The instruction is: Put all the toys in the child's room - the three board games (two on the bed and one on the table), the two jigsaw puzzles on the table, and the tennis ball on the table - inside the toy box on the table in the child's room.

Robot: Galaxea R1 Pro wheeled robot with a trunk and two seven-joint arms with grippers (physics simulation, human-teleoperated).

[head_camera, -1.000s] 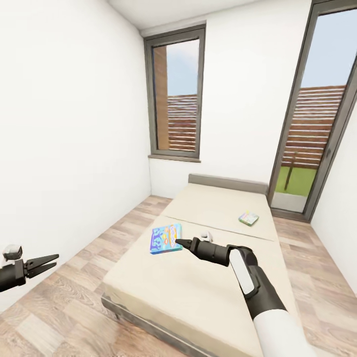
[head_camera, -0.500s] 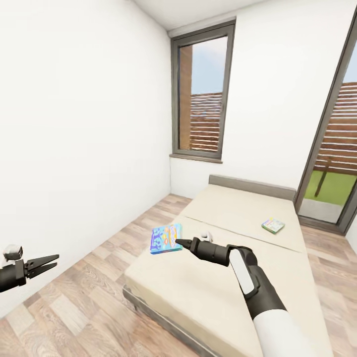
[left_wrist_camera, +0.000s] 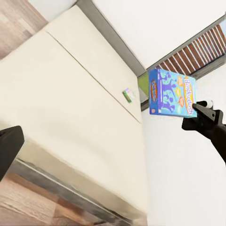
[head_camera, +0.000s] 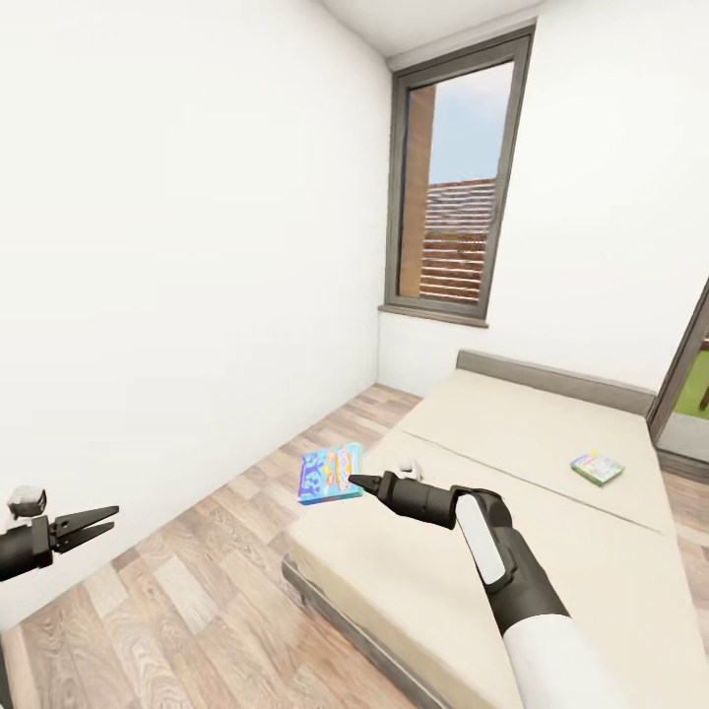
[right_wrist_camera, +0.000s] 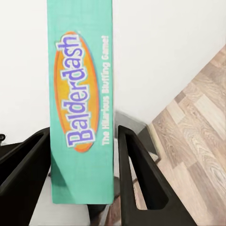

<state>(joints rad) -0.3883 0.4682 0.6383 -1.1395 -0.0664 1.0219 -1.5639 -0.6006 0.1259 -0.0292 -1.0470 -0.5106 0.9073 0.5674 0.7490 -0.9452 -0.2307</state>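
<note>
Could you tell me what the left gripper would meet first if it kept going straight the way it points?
Probably the bed: the open left gripper points right, toward its near edge, over bare floor. Depth is uncertain.

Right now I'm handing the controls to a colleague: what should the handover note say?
Right gripper: shut on the blue board game, "Balderdash", held off the bed.
Left gripper: open, empty.
Green and white board game lies on the bed near the headboard.
Done: one game picked up.
Left: box it, fetch the second game; the table, toy box and other toys must be found.
</note>
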